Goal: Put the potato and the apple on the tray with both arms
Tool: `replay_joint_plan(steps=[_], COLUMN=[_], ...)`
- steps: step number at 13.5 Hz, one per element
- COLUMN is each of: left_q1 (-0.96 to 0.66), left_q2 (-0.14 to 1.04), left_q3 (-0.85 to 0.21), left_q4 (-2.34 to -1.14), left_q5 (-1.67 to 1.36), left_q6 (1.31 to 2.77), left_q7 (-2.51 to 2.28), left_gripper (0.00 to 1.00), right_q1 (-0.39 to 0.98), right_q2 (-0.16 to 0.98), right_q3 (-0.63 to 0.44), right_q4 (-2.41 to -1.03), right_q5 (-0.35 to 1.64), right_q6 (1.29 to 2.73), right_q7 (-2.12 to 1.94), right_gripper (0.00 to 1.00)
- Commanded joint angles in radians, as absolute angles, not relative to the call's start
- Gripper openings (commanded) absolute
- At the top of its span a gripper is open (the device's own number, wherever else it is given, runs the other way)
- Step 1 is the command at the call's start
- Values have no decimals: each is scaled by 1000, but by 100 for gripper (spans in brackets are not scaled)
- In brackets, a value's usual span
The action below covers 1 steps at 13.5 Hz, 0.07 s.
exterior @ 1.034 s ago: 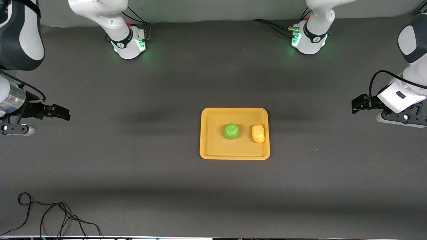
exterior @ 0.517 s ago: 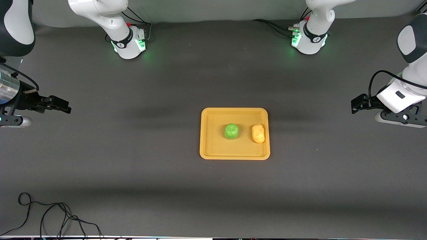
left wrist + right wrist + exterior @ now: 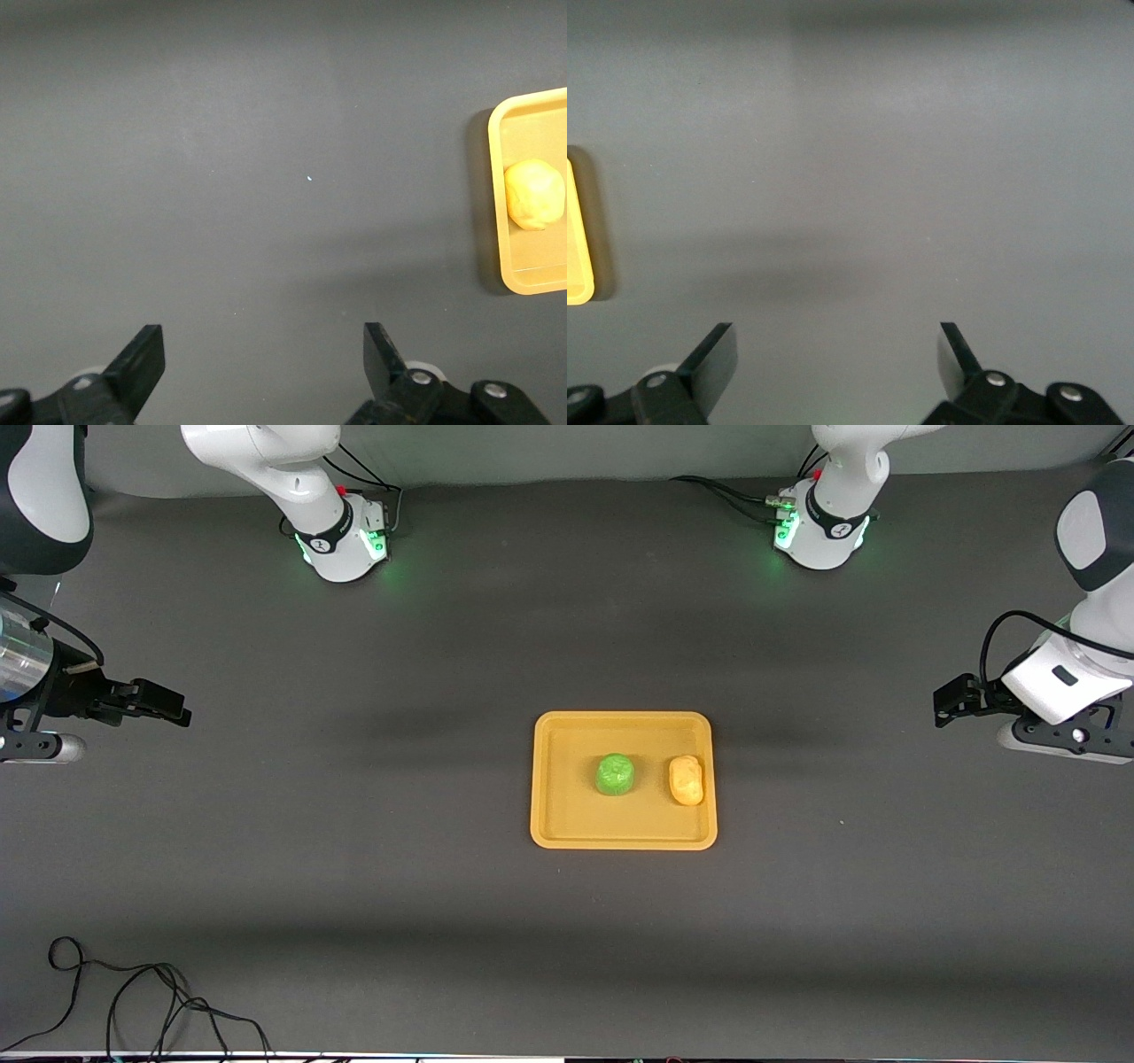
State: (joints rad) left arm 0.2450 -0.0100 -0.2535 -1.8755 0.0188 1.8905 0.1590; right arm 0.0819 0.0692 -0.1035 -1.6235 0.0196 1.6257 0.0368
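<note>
1 tray [image 3: 623,834], 1 apple [image 3: 614,774], 1 potato [image 3: 686,779] — 2 grippers (both empty).

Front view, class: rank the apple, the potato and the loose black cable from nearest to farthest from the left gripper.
The left gripper hangs open over the table at the left arm's end.
1. Potato, on the tray's side toward that gripper.
2. Apple, mid-tray beside the potato.
3. Cable, at the right arm's end, nearest the camera.
</note>
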Motion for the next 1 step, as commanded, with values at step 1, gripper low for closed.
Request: replay_joint_plan(steps=[1], left_q1=[241], left_q2=[-51], left_q3=[-249], left_q4=[-1891], left_q5=[31], left_q6=[1876], left_q7=[123], left_gripper=[100], right_q1=[77], right_q2=[72], right_q3=[-104], right_q4=[-1603], right_q5=[35], right_q6=[1608], right_q7=[21], right_gripper=[100])
